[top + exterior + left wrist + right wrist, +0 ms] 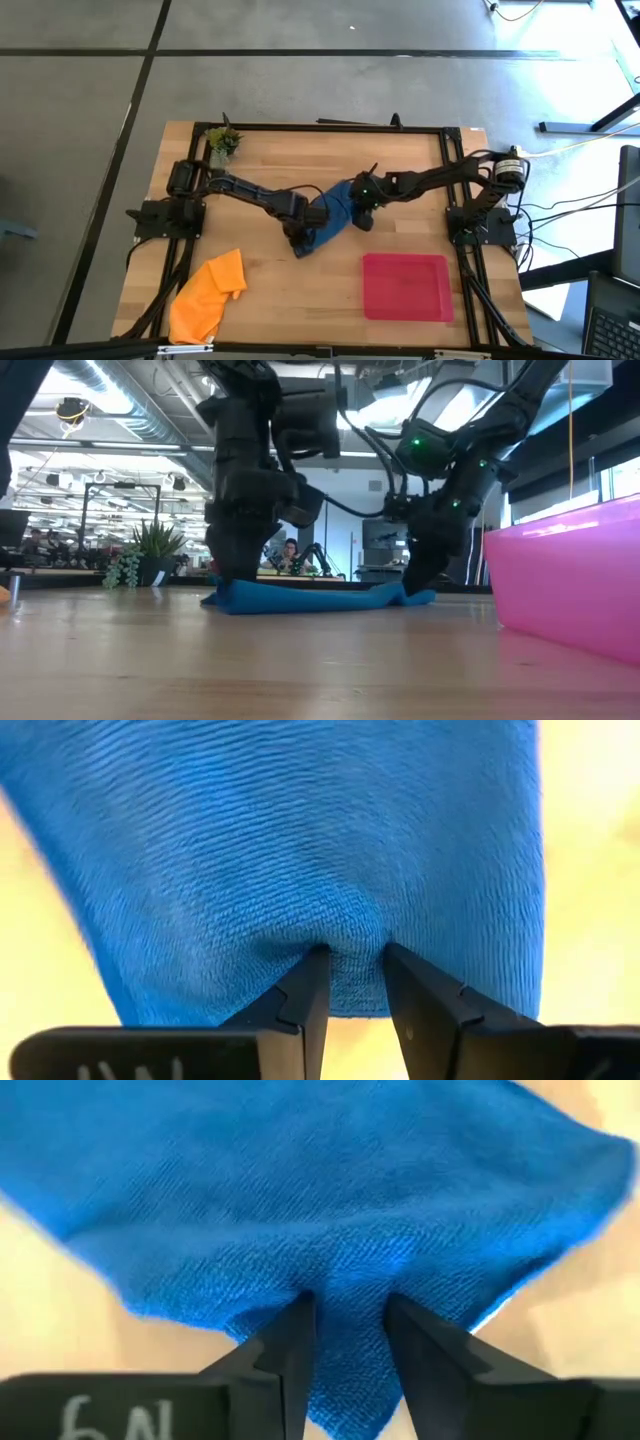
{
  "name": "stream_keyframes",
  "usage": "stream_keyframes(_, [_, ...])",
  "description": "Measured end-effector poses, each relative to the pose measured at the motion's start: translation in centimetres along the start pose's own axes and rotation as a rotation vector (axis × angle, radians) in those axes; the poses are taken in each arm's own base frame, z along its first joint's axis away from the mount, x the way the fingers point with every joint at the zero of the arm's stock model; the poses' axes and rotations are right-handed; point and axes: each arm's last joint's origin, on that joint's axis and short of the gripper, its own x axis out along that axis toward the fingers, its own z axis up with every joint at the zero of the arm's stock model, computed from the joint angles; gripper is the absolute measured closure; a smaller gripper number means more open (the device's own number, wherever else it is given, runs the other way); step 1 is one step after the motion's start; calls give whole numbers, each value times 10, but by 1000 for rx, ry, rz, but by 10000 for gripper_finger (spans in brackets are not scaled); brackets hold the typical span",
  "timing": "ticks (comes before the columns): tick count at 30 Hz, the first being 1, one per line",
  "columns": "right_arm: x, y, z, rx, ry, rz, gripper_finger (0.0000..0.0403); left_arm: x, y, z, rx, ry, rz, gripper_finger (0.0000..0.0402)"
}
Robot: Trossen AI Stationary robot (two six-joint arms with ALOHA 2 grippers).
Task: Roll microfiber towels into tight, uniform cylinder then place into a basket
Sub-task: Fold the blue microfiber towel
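**Q:** Where does the blue towel lie, and where are the two grippers relative to it?

**A:** In the high view the blue towel sits at the centre of the wooden table, bunched into a slanted strip. The left gripper is at the strip's lower left end, and the right gripper is at its upper right end. In the low view the towel lies flat on the table between the two dark arms, both pressed down onto it.

**Q:** What are the grippers doing with it?

**A:** Each pinches a fold of the blue cloth. In the left wrist view, the fingers stand a little apart with a ridge of towel caught between the tips. The right wrist view shows the same: fingers narrowly parted, with a pleat of towel gripped between them.

**Q:** Where are the other things?

**A:** The orange towel lies crumpled at the lower left of the high view, well apart from both grippers. The red basket sits at the lower right, near the right arm but apart from the blue towel. A small potted plant stands at the table's upper left corner.
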Motion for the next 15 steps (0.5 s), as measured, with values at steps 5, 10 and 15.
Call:
stream_keyframes(5, [1, -7, 5, -76, -53, -66, 272, 3, -19, 0, -32, -70, -70, 305])
stream_keyframes(10, [-4, -13, 9, -79, -47, -80, 272, 2, -28, 0, -95, -118, -95, 305])
stream_keyframes(15, [-23, -12, 23, -92, -110, -78, 272, -18, -27, 5, -140, -173, -111, 305])
